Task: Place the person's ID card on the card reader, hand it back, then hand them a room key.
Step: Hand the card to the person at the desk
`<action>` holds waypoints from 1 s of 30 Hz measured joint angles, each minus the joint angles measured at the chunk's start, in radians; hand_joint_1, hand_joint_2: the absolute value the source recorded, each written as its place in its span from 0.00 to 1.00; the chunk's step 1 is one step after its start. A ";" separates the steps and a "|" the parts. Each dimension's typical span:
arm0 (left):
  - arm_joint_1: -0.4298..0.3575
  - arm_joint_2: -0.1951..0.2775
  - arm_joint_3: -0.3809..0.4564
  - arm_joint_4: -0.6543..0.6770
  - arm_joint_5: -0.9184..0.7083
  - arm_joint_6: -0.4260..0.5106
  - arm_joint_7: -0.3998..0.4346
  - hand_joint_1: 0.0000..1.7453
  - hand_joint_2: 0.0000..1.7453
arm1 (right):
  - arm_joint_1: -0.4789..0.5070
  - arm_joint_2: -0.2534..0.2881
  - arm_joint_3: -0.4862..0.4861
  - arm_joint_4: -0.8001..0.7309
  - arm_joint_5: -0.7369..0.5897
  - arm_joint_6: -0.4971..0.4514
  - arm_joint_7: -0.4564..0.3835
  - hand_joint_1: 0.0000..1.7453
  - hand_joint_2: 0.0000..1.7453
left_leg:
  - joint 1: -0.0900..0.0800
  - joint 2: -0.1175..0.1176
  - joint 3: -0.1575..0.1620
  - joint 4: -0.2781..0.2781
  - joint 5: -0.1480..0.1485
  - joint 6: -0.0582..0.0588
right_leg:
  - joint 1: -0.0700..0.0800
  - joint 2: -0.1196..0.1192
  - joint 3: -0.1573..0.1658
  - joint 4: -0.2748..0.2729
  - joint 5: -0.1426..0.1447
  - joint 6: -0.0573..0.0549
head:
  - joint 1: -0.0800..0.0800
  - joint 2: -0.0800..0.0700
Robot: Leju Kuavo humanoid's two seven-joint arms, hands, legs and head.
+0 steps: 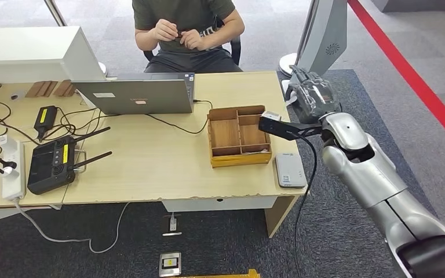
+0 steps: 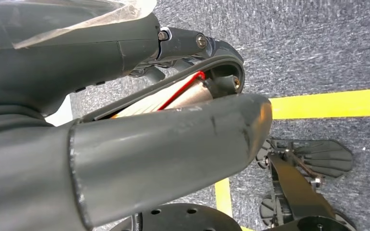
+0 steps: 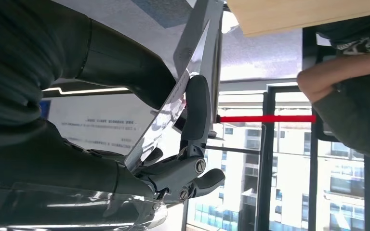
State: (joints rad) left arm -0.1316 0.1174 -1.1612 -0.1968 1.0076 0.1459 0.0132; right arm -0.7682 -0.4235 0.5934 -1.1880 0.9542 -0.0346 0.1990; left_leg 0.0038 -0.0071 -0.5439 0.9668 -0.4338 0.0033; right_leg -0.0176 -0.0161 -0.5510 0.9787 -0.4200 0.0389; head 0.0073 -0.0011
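Pinching the ID card (image 3: 173,108) between thumb and fingers, your right hand (image 1: 313,95) hangs off the table's (image 1: 150,168) far right corner, toward the seated person (image 1: 188,29). The card reader (image 1: 290,169) lies flat just beside the wooden tray (image 1: 237,136), nearer you than the hand. You cannot tell how your left hand's (image 2: 139,125) fingers lie.

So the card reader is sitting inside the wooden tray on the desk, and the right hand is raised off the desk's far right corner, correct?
Not quite. In the head view the card reader lies on the desk just beside the wooden tray, outside it, near the desk's right edge. The right hand is indeed raised off the far right corner.
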 joint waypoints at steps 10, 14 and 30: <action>-0.002 0.006 0.000 0.000 -0.017 -0.005 -0.010 0.00 0.00 | -0.103 0.097 0.052 0.129 -0.008 0.007 0.001 1.00 1.00 | 0.000 0.000 -0.001 0.000 0.000 0.000 | 0.000 0.000 -0.001 0.000 0.000 0.000 | 0.000 0.000; -0.001 0.006 0.000 0.000 -0.016 -0.005 -0.005 0.00 0.00 | -0.125 0.116 0.067 0.173 -0.009 0.011 0.011 1.00 1.00 | 0.000 0.000 -0.001 0.000 0.000 0.000 | 0.000 0.000 -0.001 0.000 0.000 0.000 | 0.000 0.000; 0.003 0.006 0.000 0.000 0.005 -0.002 0.024 0.00 0.00 | -0.166 0.161 0.100 0.319 -0.018 -0.020 0.005 1.00 1.00 | 0.000 0.000 -0.001 0.000 0.000 0.000 | 0.000 0.000 -0.001 0.000 0.000 0.000 | 0.000 0.000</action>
State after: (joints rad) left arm -0.1283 0.1232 -1.1612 -0.1968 1.0128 0.1442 0.0374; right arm -0.9345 -0.2625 0.6929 -0.8690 0.9359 -0.0542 0.2044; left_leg 0.0037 -0.0071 -0.5447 0.9670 -0.4338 0.0033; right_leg -0.0176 -0.0161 -0.5520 0.9783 -0.4200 0.0390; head 0.0074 -0.0011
